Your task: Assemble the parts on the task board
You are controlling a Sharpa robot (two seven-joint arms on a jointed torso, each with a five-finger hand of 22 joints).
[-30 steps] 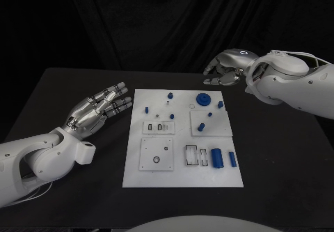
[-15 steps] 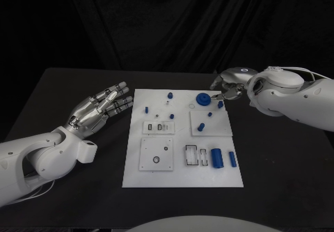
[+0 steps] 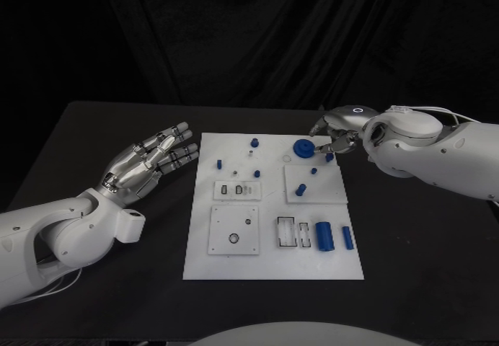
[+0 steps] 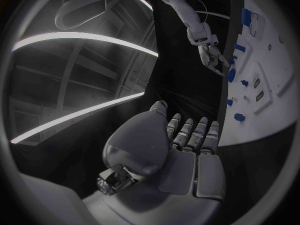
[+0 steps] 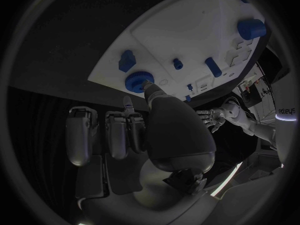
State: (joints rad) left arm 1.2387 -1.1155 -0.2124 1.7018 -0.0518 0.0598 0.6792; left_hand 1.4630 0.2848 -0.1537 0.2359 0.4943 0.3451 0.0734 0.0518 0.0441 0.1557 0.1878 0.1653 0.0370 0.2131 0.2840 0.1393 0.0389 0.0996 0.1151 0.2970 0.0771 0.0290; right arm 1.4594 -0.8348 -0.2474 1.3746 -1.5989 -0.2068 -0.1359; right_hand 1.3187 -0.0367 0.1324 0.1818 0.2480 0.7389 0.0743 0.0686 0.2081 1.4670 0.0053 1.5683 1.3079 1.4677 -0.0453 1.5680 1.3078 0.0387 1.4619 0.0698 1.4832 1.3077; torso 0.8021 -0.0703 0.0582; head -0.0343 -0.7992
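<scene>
The white board (image 3: 272, 205) lies flat in the middle of the black table (image 3: 94, 130), with small blue parts on it. At the far end of the board sits a round blue knob (image 3: 303, 148). It looks like a low wheel with its flat face up, so it has no long side to line up with.

The right hand (image 3: 334, 135) is at that far corner, just beside the knob. In the right wrist view the knob (image 5: 139, 80) sits right in front of the thumb tip, very close, and it is hard to tell if they touch. The other fingers (image 5: 119, 135) are lined up a little apart from the thumb, with nothing between them. The hand holds nothing yet. A smaller blue peg (image 3: 329, 155) stands just beside the knob, near the board's edge and under the hand.

The left hand (image 3: 151, 162) rests in the air off the other long side of the board, flat and wide with fingers spread, holding nothing. It is well apart from the knob.

So the right hand is much nearer. The next move is probably for it to close its thumb and fingers around the knob from above. It must take care not to bump the peg.
</scene>
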